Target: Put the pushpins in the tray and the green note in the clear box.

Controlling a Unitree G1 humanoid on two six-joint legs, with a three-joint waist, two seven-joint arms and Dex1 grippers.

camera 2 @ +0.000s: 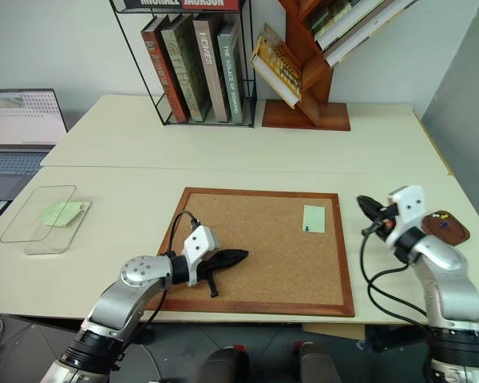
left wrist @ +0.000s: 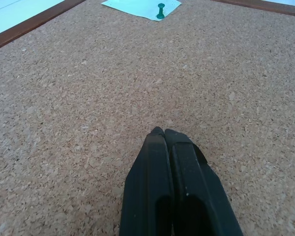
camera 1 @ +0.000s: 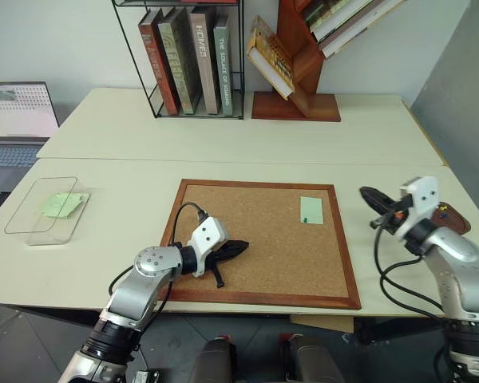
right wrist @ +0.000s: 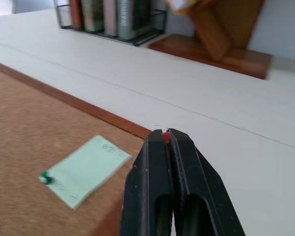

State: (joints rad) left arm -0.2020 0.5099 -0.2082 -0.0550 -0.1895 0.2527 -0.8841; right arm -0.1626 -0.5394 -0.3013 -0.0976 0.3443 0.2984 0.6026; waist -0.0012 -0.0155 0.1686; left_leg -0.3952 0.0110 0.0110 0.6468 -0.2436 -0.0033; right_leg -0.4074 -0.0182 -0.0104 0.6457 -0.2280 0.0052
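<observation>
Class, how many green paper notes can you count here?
2: the green note pinned on the corkboard; a brighter sheet inside the clear box.

Bright, even, diffuse light covers the pale bench (camera 1: 303, 152), with only faint soft shadows under the bookshelf (camera 1: 195, 112) at upper centre. No harsh glare shows. In the right wrist view the far books and the green note (right wrist: 86, 169) at lower left are softly blurred. The corkboard (left wrist: 88, 98) grain reads crisp.
</observation>
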